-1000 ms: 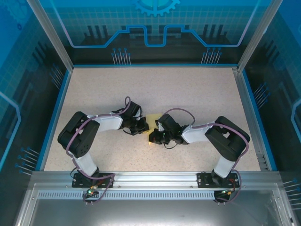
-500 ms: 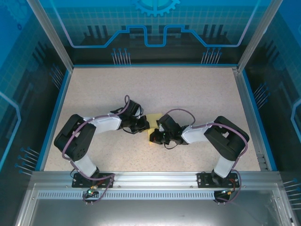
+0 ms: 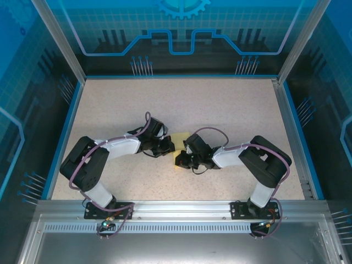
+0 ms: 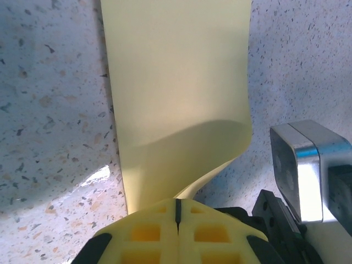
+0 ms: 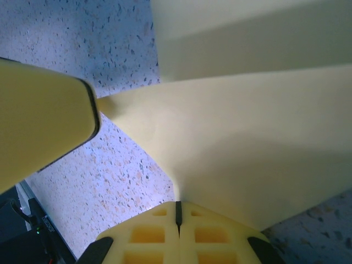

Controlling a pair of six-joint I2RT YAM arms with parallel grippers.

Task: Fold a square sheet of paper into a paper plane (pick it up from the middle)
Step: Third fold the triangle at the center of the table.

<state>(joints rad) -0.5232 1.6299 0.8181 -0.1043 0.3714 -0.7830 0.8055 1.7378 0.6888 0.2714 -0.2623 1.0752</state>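
Being pinched tight by the left tool (image 4: pixel 177 206) and right tool (image 5: pixel 177 209), the square sheet of paper (image 4: pixel 176 82) is bowed just ahead of them.

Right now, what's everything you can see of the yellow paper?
The square sheet of paper is thin, plain and pale yellow. It lies mid-table on the speckled tabletop, partly flat and partly curled upward. The left hand and right hand are both shut, each pinching a lifted edge.

I see a speckled beige stone-look tabletop (image 3: pixel 220 110), walled by translucent blue circuit-printed panels (image 3: pixel 110 27), with a silver aluminium rail (image 3: pixel 181 208) along its near edge.
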